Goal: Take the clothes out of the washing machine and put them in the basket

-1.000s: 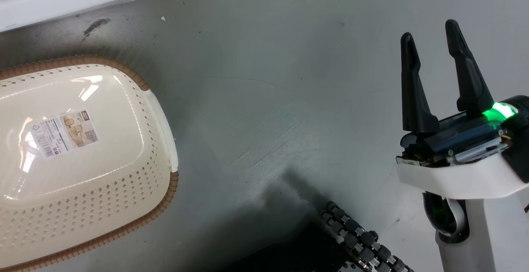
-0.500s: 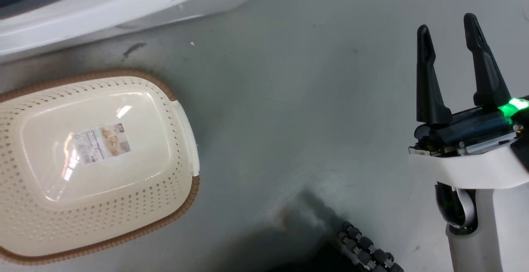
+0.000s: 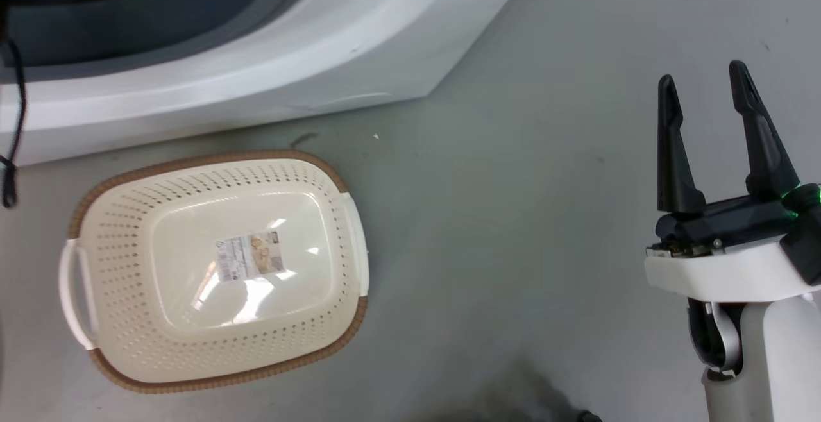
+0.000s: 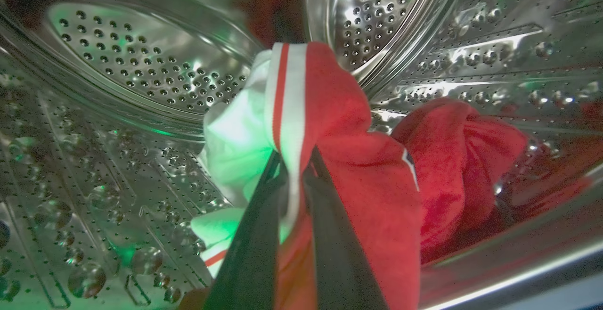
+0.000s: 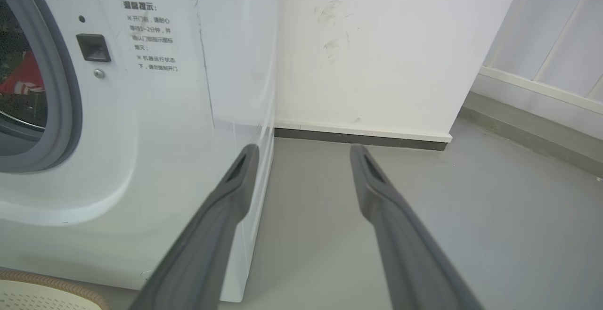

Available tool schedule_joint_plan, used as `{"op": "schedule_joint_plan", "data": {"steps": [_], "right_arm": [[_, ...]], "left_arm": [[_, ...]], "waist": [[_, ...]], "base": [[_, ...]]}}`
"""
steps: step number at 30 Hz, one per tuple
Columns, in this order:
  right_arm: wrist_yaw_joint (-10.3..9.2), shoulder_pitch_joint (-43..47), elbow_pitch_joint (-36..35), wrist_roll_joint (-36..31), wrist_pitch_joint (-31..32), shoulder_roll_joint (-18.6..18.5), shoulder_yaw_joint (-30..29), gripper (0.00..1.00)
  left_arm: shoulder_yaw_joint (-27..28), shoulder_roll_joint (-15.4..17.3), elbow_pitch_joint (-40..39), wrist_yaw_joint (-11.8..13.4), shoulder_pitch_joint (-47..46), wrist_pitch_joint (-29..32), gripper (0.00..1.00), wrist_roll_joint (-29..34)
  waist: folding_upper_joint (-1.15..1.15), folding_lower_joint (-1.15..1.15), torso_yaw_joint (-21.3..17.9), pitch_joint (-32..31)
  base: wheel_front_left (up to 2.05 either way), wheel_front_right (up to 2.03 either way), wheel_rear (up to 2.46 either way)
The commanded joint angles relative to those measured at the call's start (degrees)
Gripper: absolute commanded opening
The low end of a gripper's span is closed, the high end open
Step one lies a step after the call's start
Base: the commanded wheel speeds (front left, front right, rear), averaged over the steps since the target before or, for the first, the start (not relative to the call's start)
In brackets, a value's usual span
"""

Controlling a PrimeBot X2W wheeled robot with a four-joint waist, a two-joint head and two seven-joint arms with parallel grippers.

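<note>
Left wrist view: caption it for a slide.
Left gripper shut on red-and-white clothes inside the washing machine drum.

I count one washing machine (image 3: 256,75) and one basket (image 3: 128,268) on the floor (image 3: 513,217). The basket has two white handles (image 3: 72,294) and one paper label (image 3: 249,256). I've two tools in sight, the right tool (image 3: 702,74) and the left tool (image 4: 296,159), each with two dark fingers (image 3: 673,152). In the one drum (image 4: 141,65) I make out two heaps of clothes (image 4: 367,183), a striped heap (image 4: 292,88) and a plain red heap (image 4: 461,145); whether they're separate garments I can't tell
</note>
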Motion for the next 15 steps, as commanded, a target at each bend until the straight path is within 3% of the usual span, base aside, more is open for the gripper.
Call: {"op": "schedule_joint_plan", "data": {"steps": [1, 8, 15], "right_arm": [[-0.05, 1.33, 0.53, -0.86, -0.14, 0.05, -0.48, 1.00], [-0.05, 3.88, 1.64, -2.48, -0.14, 0.05, -1.34, 1.00], [-0.05, 5.97, 2.67, -3.71, -0.14, 0.05, -1.82, 1.00]], "left_arm": [[0.24, -1.24, 0.38, 0.45, 3.30, -3.15, 0.00, -0.71], [0.10, -4.01, -1.93, 1.70, 12.20, -9.30, 0.00, -1.41], [2.65, -5.66, -13.27, 3.44, 23.30, -10.16, 0.00, -2.60]], "waist": [[0.00, 0.00, 3.29, -4.59], [0.00, 0.00, 6.51, -10.44], [0.00, 0.00, 9.30, -15.71]], "base": [[0.00, 0.00, 0.00], [0.00, 0.00, 0.00], [0.00, 0.00, 0.00]]}}
